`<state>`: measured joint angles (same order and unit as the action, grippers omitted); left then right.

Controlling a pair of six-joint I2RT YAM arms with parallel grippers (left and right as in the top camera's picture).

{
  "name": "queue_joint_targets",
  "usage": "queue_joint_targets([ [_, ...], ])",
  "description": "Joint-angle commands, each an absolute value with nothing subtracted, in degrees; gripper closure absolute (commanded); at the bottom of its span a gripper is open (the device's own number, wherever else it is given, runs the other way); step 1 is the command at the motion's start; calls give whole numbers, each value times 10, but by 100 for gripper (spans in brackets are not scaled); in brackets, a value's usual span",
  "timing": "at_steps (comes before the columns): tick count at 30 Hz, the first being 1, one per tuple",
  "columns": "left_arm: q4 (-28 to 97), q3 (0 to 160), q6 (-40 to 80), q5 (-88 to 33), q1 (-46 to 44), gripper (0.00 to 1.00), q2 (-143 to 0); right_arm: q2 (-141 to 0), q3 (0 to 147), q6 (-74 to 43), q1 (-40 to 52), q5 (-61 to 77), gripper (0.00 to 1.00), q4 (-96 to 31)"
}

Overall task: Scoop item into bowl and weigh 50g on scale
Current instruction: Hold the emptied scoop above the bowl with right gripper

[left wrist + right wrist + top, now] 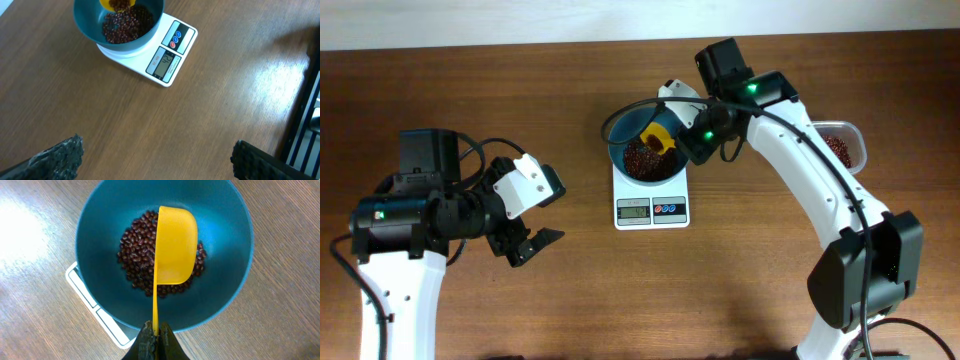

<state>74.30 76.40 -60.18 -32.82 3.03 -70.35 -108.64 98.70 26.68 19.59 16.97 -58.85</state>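
Observation:
The teal-blue bowl stands on the white scale at mid-table, with a heap of dark reddish-brown beans inside it. My right gripper is shut on the thin handle of a yellow scoop, which hangs tipped on its side over the beans in the bowl. My left gripper is open over bare wood to the left of the scale, holding nothing. The bowl and beans show at the top of the left wrist view.
A clear plastic tub with more beans sits at the right, behind the right arm. The scale's display and its red and blue buttons face the table's front.

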Motion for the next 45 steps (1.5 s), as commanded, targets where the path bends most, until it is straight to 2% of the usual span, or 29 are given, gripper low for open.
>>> queue_joint_targets([
  [1,744,771,-594,-341,33,1,-702,-1063,1000,260,195,161,96,-592],
  [45,744,771,-594,-341,33,1,-702,-1038,1014,260,199,160,96,-609],
])
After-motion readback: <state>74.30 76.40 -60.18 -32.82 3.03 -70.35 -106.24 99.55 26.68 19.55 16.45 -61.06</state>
